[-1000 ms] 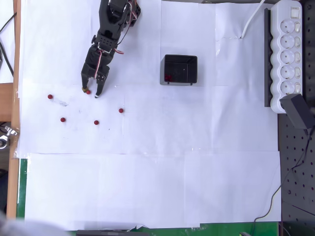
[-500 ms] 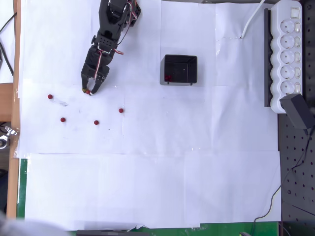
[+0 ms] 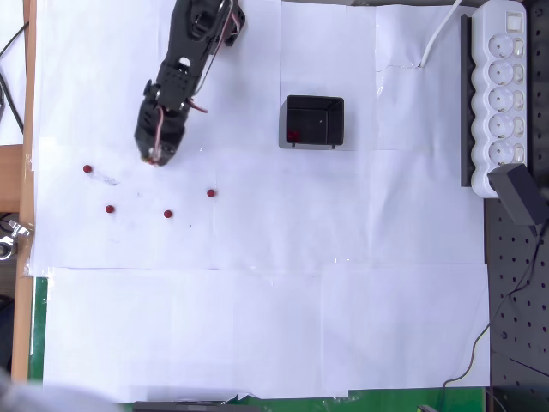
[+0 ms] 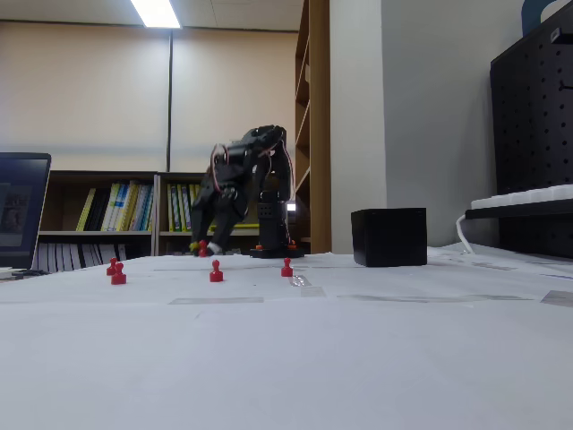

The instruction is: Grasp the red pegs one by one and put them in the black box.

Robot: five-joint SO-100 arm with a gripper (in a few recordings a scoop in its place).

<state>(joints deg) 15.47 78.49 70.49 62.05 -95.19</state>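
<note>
Several tiny red pegs stand on the white paper: one [image 3: 87, 169] at far left, one [image 3: 110, 209] below it, one [image 3: 168, 214] and one [image 3: 211, 193] further right. In the fixed view they appear as small red figures [image 4: 112, 266], [image 4: 118, 274], [image 4: 216, 271], [image 4: 286, 268]. My black gripper [image 3: 154, 157] [image 4: 204, 249] is shut on another red peg [image 4: 203, 248], held just above the paper. The black box [image 3: 314, 121] [image 4: 389, 236] stands to the right of the arm, with a red peg [image 3: 293, 136] inside near its lower left corner.
A long white power strip [image 3: 502, 94] with a black adapter [image 3: 519, 193] lies along the right edge. A laptop screen [image 4: 22, 210] stands at the left in the fixed view. The paper's left edge meets the wooden table edge [image 3: 26, 172].
The gripper closed on the peg beneath it and has shifted slightly up and to the left with the peg between its fingers. The other pegs have not moved.
</note>
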